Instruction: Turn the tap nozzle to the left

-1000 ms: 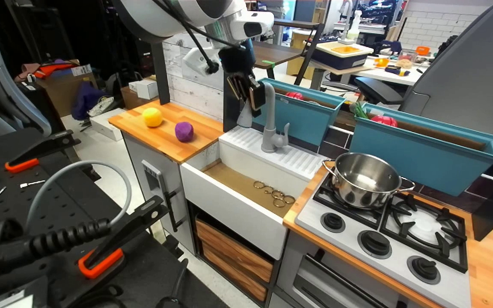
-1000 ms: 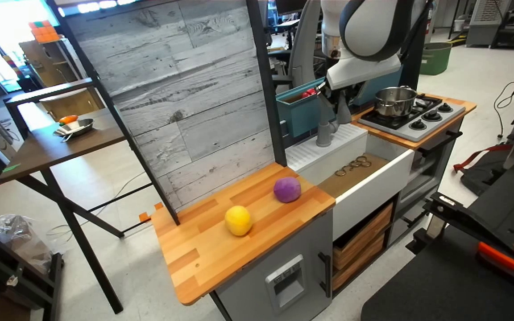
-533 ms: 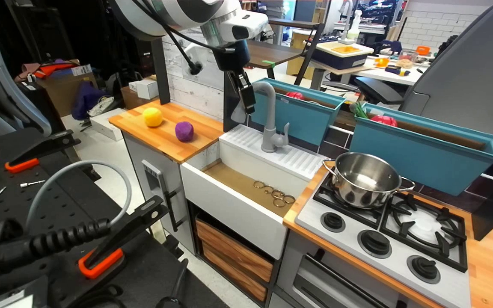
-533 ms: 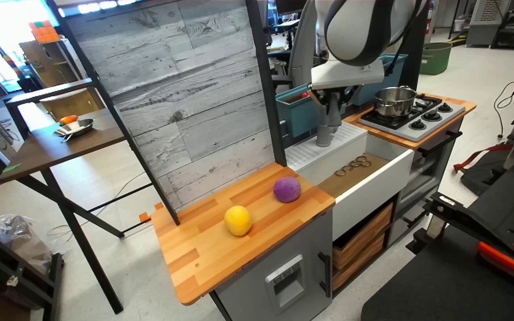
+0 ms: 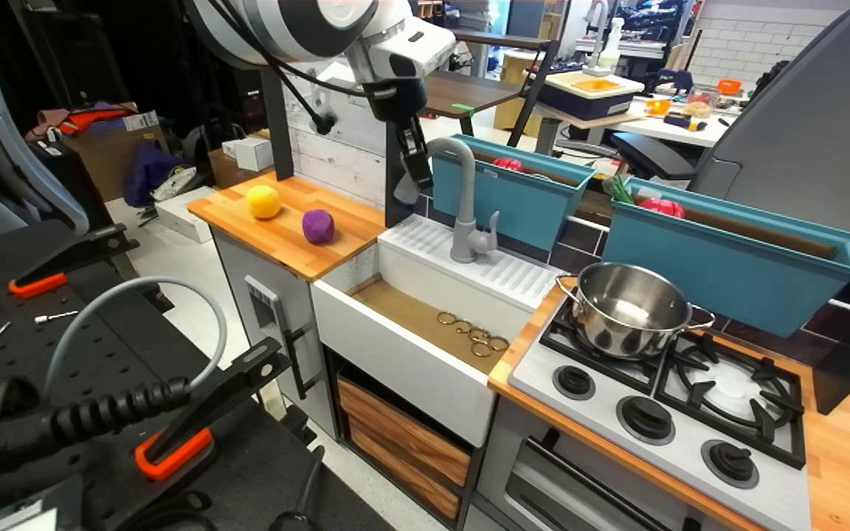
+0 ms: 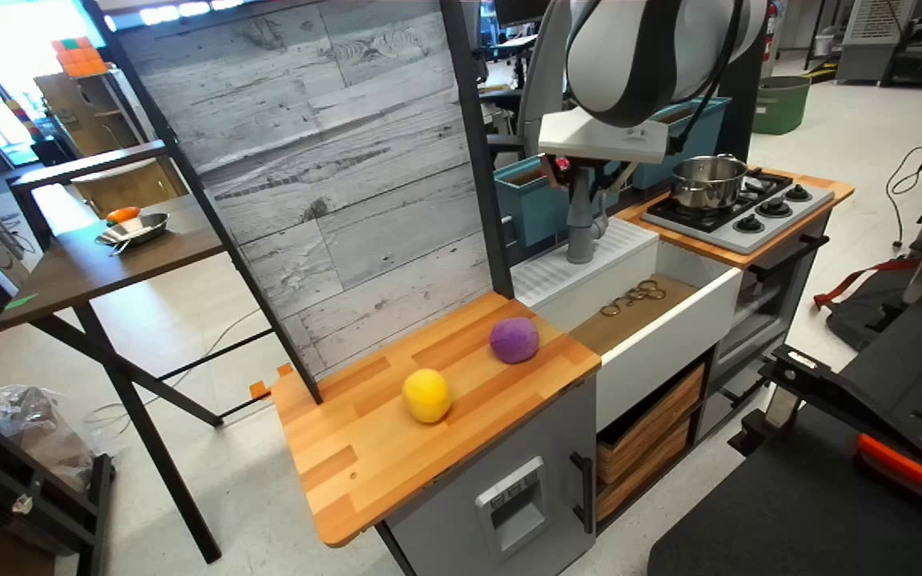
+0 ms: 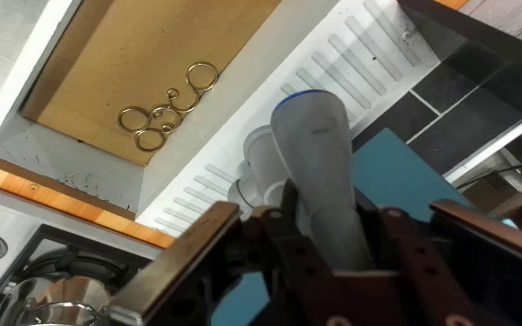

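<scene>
The grey tap nozzle stands at the back of the sink in both exterior views, its post upright [image 5: 465, 199] [image 6: 580, 236]. In an exterior view its arched spout curves over to the left, its flared head [image 5: 407, 190] hanging beside the grey panel. In the wrist view the flared head [image 7: 313, 131] runs down between my fingers. My gripper [image 5: 419, 166] [image 7: 325, 190] points down at the spout's end, a fingertip on each side of the head. The fingertips appear to touch it, with a thin gap along the narrower neck. The spout hides part of the right finger.
The white sink [image 5: 403, 369] below holds gold rings [image 5: 477, 339]. Teal bins [image 5: 521, 210] stand behind the tap. A steel pot [image 5: 628, 313] sits on the stove. A wood-pattern panel [image 6: 309, 144] rises beside the tap; yellow [image 6: 427, 396] and purple [image 6: 515, 340] balls lie on the counter.
My gripper and the spout's head have swung together, leftward in both exterior views. In one of them the head is now in line with the post. The post's base has not moved.
</scene>
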